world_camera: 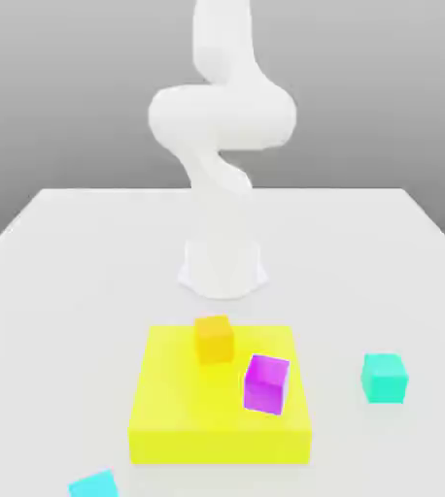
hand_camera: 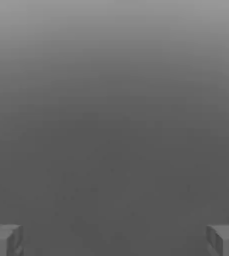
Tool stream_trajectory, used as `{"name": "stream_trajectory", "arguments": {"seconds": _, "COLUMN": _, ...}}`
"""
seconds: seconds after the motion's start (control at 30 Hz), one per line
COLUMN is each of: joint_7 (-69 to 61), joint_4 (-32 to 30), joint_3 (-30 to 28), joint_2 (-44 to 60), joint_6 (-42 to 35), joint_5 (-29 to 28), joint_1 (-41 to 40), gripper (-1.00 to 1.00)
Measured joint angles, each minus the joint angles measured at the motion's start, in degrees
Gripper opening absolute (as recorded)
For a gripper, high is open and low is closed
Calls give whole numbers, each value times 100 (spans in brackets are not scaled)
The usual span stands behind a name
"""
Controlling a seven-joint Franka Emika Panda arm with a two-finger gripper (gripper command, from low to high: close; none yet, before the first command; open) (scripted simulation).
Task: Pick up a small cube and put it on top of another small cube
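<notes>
One cyan cube [world_camera: 94, 483] sits nearest. One yellow slab [world_camera: 168, 408] carries one magenta cube [world_camera: 265, 383] and one orange cube [world_camera: 213, 339]. One small cube [world_camera: 384, 378] rests on the worktop [world_camera: 61, 291], at the exterior view's right. Gripper [hand_camera: 114, 240]: fingers spread wide, empty.

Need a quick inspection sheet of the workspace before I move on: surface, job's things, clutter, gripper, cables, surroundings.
Surface: white table, carrying a flat yellow block.
Job's things: turquoise cube on the table, at the exterior view's right of the yellow block, untouched. Orange cube and magenta cube sit on the yellow block, apart.
Clutter: cyan cube at the table's near edge, partly cut off.
Gripper: gripper open, fingers wide apart, nothing between them.
Cables: nothing seen.
Surroundings: plain grey backdrop; white arm rises behind the block.
</notes>
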Motion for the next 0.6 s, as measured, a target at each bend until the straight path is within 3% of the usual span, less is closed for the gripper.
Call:
{"name": "stream_trajectory", "arguments": {"seconds": 0.3, "joint_7": -2186, "joint_4": -948, "joint_3": 16, "joint_2": 1920, "joint_6": 1122, "joint_5": 276, "joint_1": 1420, "gripper": 0}}
{"name": "stream_trajectory", "arguments": {"seconds": 0.6, "joint_7": -4092, "joint_4": -1877, "joint_3": 484, "joint_2": 3786, "joint_6": 2226, "joint_5": 230, "joint_1": 2463, "gripper": 0}}
